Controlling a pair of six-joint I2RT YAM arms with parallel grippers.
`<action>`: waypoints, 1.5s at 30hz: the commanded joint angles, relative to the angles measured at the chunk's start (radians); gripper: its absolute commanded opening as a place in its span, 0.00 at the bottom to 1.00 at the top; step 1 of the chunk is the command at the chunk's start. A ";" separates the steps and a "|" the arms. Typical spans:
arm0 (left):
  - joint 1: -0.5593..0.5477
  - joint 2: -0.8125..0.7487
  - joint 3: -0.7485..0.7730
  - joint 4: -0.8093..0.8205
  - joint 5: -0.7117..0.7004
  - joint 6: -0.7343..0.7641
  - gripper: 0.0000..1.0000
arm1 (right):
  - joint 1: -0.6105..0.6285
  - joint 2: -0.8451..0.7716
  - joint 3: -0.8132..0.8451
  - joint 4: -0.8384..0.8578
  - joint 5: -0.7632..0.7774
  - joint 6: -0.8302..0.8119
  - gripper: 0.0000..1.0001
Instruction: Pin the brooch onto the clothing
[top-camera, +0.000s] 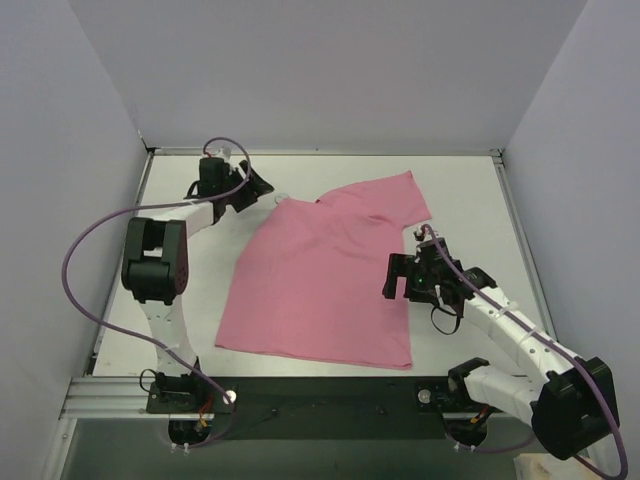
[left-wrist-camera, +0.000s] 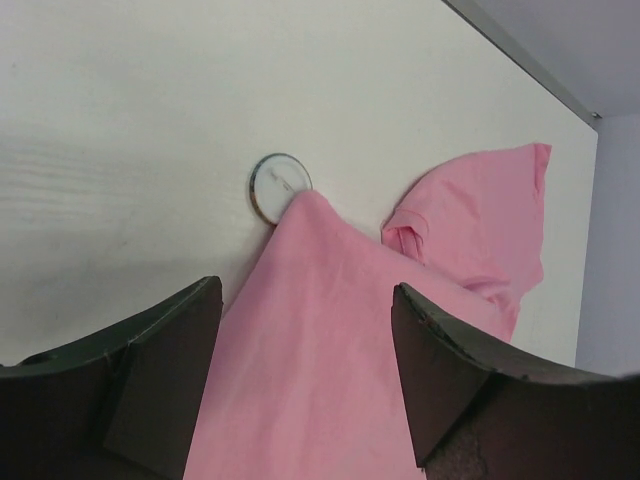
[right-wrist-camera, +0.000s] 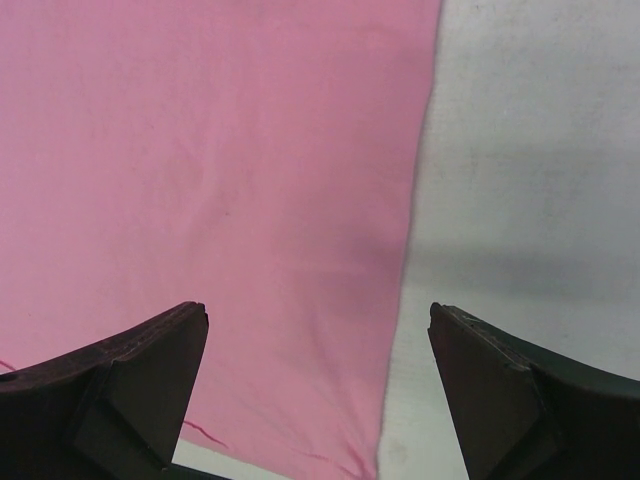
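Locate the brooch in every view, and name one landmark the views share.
Top external: brooch, a pale speck at the far-left corner of the pink shirt.
Left wrist: brooch upper centre, on the table, partly under that shirt corner.
Right wrist: not in it.
Shared landmark: the pink shirt, seen in all three.

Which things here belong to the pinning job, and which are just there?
Job: pink T-shirt; brooch, partly under its corner; left pincer, open; right pincer, open.
Not part of it: white table; purple cables.
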 joint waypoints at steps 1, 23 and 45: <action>0.002 -0.228 -0.086 -0.071 -0.090 0.044 0.78 | 0.022 -0.016 0.009 -0.118 0.038 0.040 1.00; 0.079 -0.765 -0.572 -0.618 -0.302 0.089 0.79 | 0.148 -0.015 -0.077 -0.330 -0.028 0.265 0.99; 0.087 -0.819 -0.654 -0.825 -0.351 0.049 0.77 | 0.197 0.015 -0.226 -0.275 -0.140 0.406 0.52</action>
